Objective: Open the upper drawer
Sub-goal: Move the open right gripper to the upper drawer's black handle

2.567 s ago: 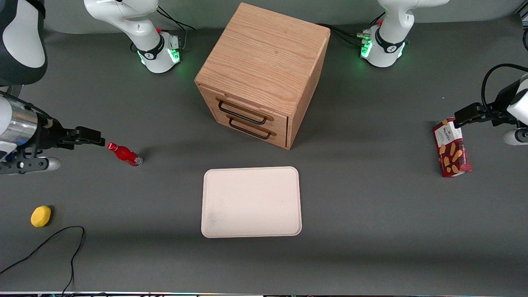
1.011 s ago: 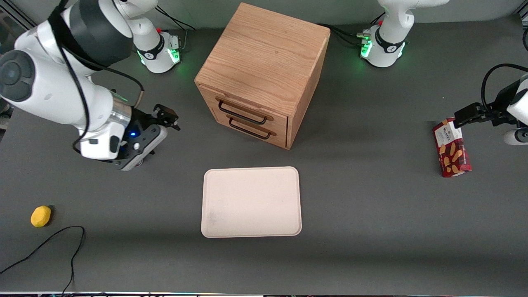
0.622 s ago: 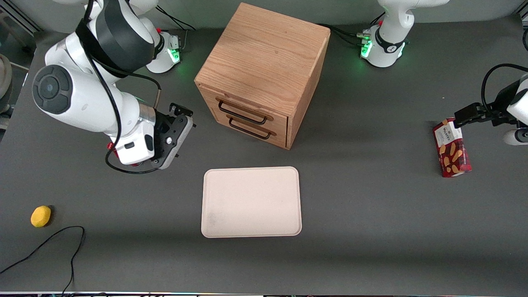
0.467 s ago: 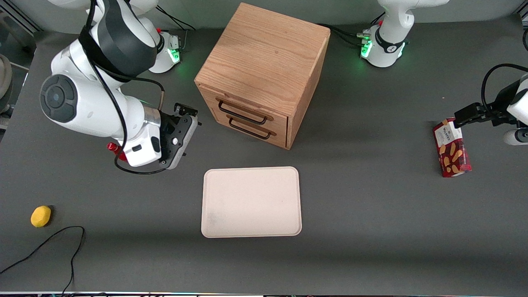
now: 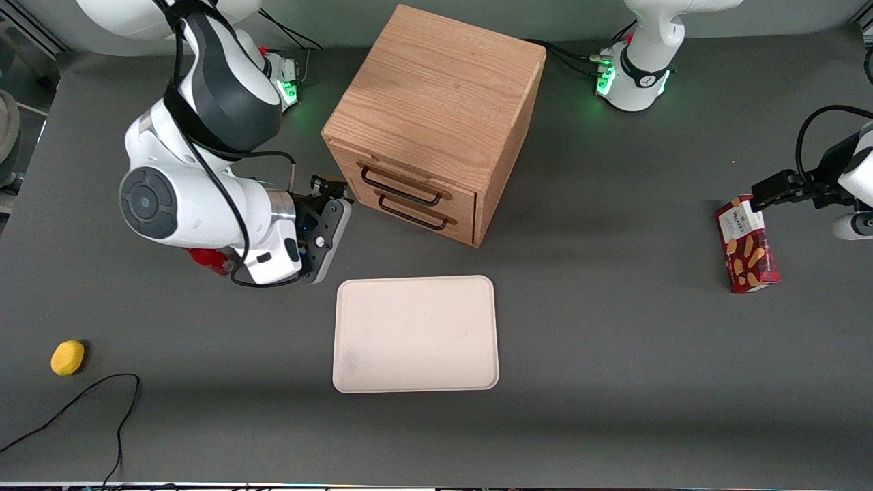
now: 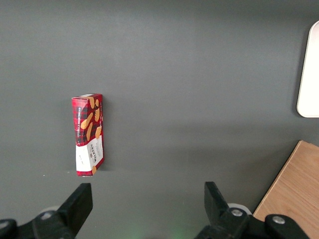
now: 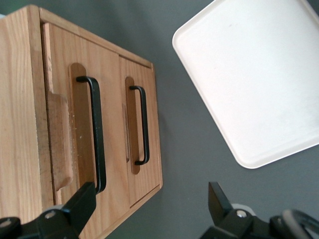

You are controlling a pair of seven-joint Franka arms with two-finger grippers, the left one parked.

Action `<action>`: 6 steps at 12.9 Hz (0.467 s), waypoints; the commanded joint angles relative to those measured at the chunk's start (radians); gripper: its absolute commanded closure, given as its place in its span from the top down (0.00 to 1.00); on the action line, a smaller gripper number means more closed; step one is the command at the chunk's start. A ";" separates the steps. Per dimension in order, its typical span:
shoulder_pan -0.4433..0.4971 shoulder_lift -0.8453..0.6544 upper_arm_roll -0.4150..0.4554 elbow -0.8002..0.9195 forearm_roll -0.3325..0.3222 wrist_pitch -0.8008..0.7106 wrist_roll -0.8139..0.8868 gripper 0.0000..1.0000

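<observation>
The oak cabinet (image 5: 436, 95) stands mid-table with two drawers facing the front camera. The upper drawer (image 5: 409, 176) is closed, and its thin black bar handle (image 5: 400, 189) stands out from the front. The lower drawer (image 5: 416, 217) beneath it is closed too. My gripper (image 5: 334, 189) hovers just off the cabinet's front corner, at the end of the drawers toward the working arm, touching nothing. In the right wrist view the upper drawer's handle (image 7: 97, 134) and the lower handle (image 7: 143, 124) lie ahead of the gripper (image 7: 149, 204), whose fingers (image 7: 82, 201) are spread wide and open with only table between them.
A white tray (image 5: 416, 334) lies nearer the front camera than the cabinet. A red bottle (image 5: 204, 260) is partly hidden under my arm. A yellow fruit (image 5: 67, 357) and a black cable (image 5: 89, 402) lie toward the working arm's end. A red biscuit box (image 5: 747, 245) lies toward the parked arm's end.
My arm has swung in from the working arm's end of the table toward the cabinet. The gripper now sits close to the drawer fronts. The red bottle became mostly covered by the arm.
</observation>
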 commanded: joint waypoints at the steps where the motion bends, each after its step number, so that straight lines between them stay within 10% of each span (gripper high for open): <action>1: 0.025 0.028 0.004 0.030 0.025 -0.026 -0.010 1.00; 6: 0.056 0.042 0.006 -0.015 0.034 -0.012 0.016 1.00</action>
